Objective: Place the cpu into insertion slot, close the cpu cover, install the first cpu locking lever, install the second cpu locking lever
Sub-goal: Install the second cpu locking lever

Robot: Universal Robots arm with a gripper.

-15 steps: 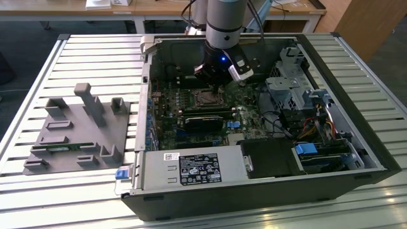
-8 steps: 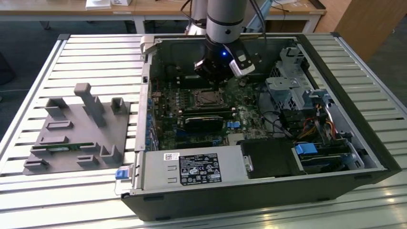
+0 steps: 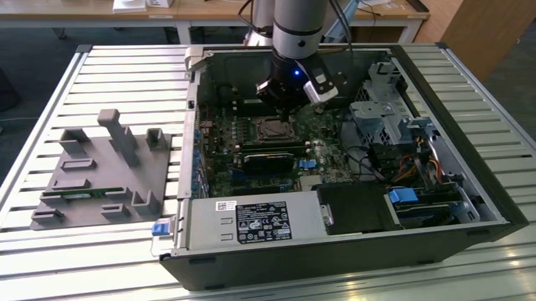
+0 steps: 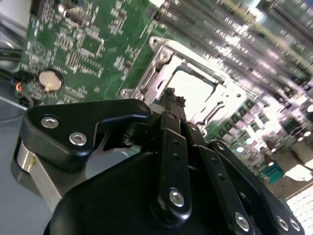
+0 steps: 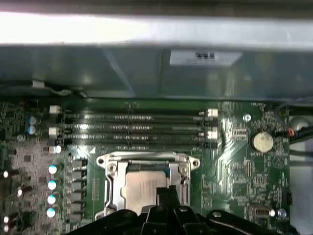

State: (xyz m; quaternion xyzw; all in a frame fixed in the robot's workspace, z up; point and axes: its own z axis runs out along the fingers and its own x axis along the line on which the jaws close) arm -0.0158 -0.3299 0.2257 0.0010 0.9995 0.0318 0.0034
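Observation:
The cpu shows its dull silver top inside the insertion slot on the green board. The cpu cover, a silver metal frame, lies flat around the chip, and the chip shows through its window. My gripper hangs just above the cover's edge with its thin black fingers pressed together and nothing between them. In the first wrist view the fingertips overlap the chip's near side. In the exterior view the gripper stands right over the socket inside the open computer case.
Long black memory slots run beside the socket, and a coin battery sits on the board. A black card, a power supply and a drive cage crowd the case. A grey fixture stands on the slatted table at the exterior view's left.

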